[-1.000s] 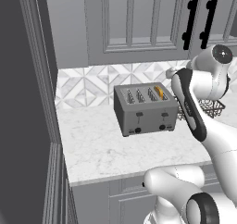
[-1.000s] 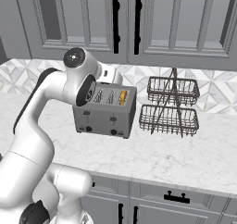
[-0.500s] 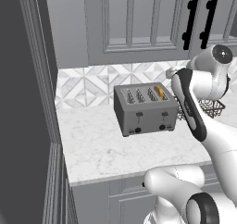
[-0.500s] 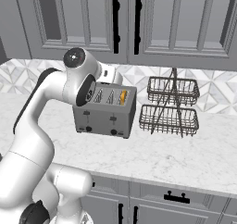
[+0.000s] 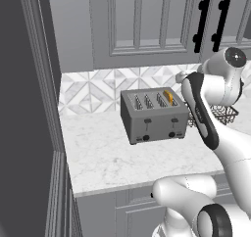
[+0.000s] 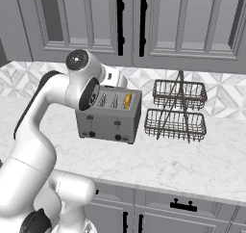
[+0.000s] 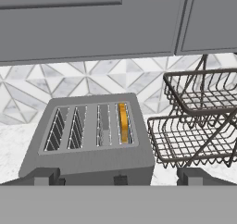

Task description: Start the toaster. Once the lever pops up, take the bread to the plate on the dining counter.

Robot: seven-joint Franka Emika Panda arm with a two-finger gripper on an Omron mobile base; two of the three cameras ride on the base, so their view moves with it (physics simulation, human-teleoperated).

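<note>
Toaster (image 5: 154, 116) is sitting on the marble worktop (image 5: 122, 157) against the tiled wall, its front levers facing outward. Bread (image 7: 123, 122) is standing in the rightmost slot, orange edge showing. A two-tier wire rack (image 6: 177, 110) is standing just beside the toaster's right. Gripper (image 7: 118, 177) is hovering above the toaster's front, jaws spread wide, grasping nothing.
</note>
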